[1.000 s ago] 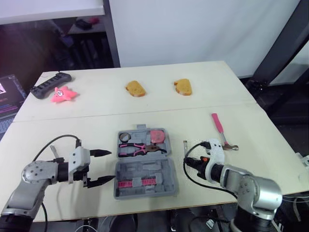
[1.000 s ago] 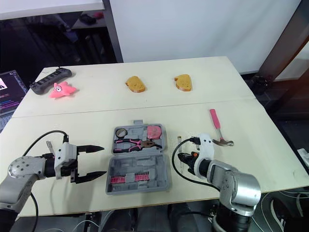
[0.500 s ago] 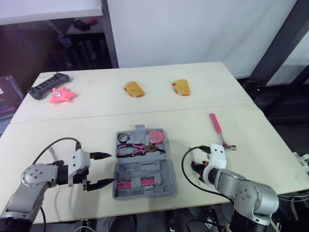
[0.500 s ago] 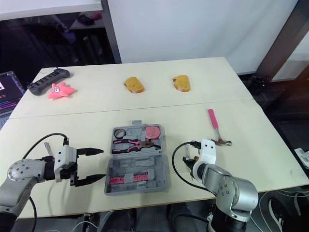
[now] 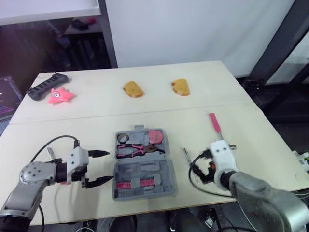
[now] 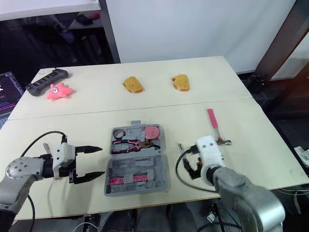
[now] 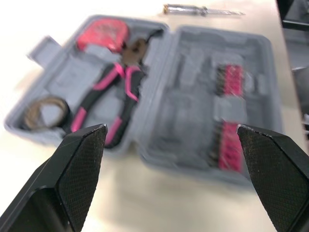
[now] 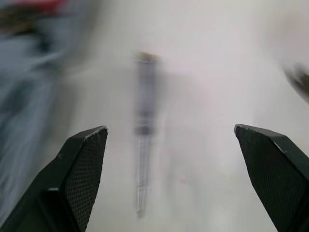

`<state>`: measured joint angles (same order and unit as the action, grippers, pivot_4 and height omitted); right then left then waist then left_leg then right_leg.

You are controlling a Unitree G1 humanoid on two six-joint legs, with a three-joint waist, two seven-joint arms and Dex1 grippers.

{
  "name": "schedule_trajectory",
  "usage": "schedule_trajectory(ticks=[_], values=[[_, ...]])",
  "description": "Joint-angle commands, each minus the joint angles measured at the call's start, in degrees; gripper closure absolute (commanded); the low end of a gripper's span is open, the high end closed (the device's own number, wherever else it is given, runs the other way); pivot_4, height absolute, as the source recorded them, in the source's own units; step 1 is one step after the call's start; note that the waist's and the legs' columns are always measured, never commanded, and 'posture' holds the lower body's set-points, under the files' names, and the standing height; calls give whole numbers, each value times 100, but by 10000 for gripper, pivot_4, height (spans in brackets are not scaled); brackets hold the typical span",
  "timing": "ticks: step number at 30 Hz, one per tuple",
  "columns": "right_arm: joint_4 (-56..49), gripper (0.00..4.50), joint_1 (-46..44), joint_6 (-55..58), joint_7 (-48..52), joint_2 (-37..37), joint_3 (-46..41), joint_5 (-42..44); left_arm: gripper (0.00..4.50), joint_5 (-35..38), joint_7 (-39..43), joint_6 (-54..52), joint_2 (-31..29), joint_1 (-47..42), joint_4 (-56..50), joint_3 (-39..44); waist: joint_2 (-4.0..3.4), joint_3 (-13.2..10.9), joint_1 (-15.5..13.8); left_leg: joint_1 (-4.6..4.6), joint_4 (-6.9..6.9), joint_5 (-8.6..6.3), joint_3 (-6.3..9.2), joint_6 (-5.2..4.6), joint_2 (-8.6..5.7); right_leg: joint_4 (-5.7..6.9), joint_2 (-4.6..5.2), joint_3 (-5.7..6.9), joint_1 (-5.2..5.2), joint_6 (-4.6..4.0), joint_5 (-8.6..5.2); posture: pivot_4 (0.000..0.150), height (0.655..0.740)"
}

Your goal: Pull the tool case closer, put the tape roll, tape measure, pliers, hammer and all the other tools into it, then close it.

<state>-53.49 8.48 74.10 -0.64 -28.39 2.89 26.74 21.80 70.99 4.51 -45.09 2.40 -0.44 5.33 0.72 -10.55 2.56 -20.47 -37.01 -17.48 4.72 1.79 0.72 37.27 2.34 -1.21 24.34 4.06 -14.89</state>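
Note:
The grey tool case [image 5: 143, 170] lies open near the table's front edge. Its far half holds the tape roll [image 5: 122, 137], the pink-handled pliers [image 5: 137, 150] and the red tape measure [image 5: 156, 136]. Pink bits [image 5: 137, 183] sit in the near half. My left gripper [image 5: 104, 166] is open, just left of the case and pointing at it. A slim screwdriver [image 8: 142, 130] lies on the table right of the case, between the wide-open fingers of my right gripper [image 8: 171, 133]. The hammer [image 5: 216, 126], pink-handled, lies farther right.
Two bread-shaped pieces [image 5: 133, 89] [image 5: 180, 87] lie at the back of the table. A pink star toy [image 5: 60, 95] and a black power strip [image 5: 42, 86] are at the back left. A seam [image 5: 72, 117] crosses the tabletop.
My right gripper has gone from shut to wide open, and its wrist has risen closer to the head camera. The left gripper stays open in place. The view has shifted slightly.

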Motion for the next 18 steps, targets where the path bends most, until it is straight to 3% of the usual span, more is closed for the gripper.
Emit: schedule_trajectory(ticks=[1, 8, 18], values=[[512, 176, 926, -2089, 225, -137, 641, -889, 0, 48, 82, 38, -60, -4, -52, 74, 4, -1, -6, 0, 0, 0, -1, 0, -1, -1, 1, 0, 0, 0, 0, 1500, 7400], [1632, 176, 592, -3262, 304, 474, 563, -1366, 0, -2, 161, 25, -41, -202, 57, 14, 19, -3, -9, 6, -15, 0, -19, 0, -1, -2, 5, -13, -2, -9, 4, 1500, 7400], [2639, 176, 375, -3562, 634, 765, 635, -1698, 0, -32, 190, 41, -41, -297, 104, 5, 18, -3, -29, 1, -8, 0, -9, 0, -2, -1, 5, -7, -1, -8, 7, 1500, 7400]])
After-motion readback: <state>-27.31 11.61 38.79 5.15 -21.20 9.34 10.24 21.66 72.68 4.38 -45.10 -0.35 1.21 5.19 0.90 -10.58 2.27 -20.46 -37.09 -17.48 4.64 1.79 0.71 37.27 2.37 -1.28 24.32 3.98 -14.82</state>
